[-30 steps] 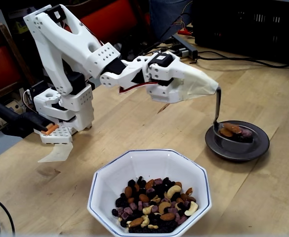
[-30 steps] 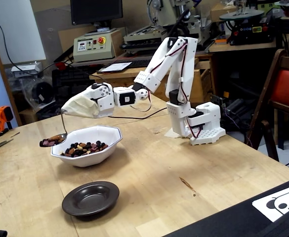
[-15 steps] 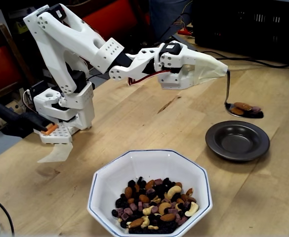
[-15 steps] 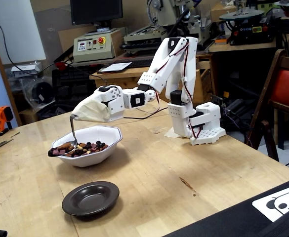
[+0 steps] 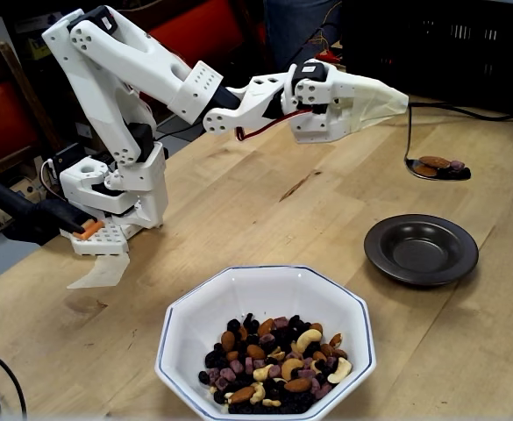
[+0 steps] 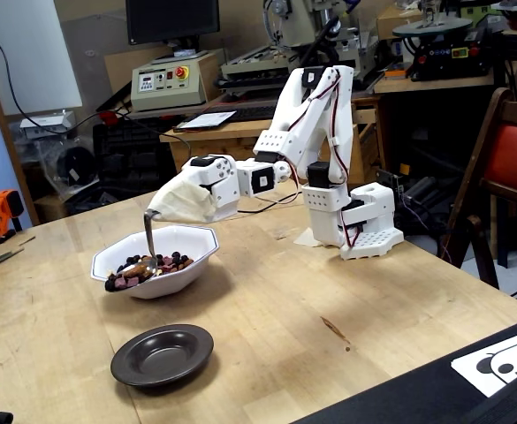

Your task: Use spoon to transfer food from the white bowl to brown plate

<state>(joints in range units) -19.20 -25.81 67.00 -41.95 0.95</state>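
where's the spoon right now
The spoon hangs loaded with nuts from the cloth-wrapped gripper, in the air at the right of a fixed view, above and behind the empty brown plate. In the other fixed view it overlaps the white bowl.

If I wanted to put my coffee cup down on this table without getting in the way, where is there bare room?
Bare wood lies right of the small dark brown plate, toward the table's near corner. It is crowded around the large white octagonal bowl, and the loaded silver spoon hangs from the cloth-covered claw above and behind the plate.
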